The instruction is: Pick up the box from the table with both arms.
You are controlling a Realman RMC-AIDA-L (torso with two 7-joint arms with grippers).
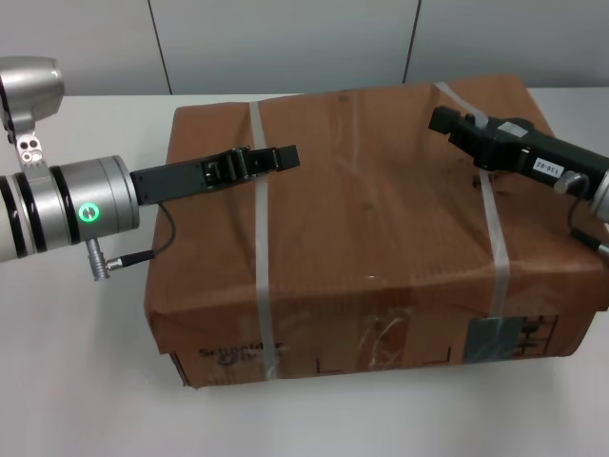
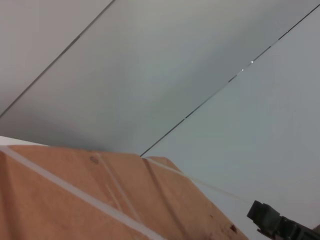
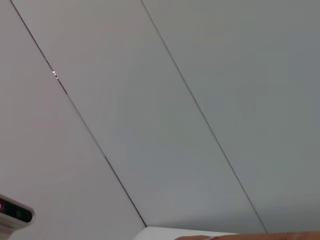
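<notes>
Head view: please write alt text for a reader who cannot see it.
A large brown cardboard box with two whitish straps sits on a white table. Both arms reach in above its top: the left claw from the left side, the right claw from the right near the far corner.

box (image 1: 371,238): worn brown cardboard, dark print on front | straps (image 1: 261,257): whitish, two pale stripes across box | label (image 1: 492,340): grey | table (image 1: 67,362): plain white | left arm (image 1: 67,205): silver, black bands, green light ring | grippers (image 1: 281,155): black | right gripper (image 1: 452,124): black, white tag | wall (image 2: 150,75): pale grey, thin dark seams
</notes>
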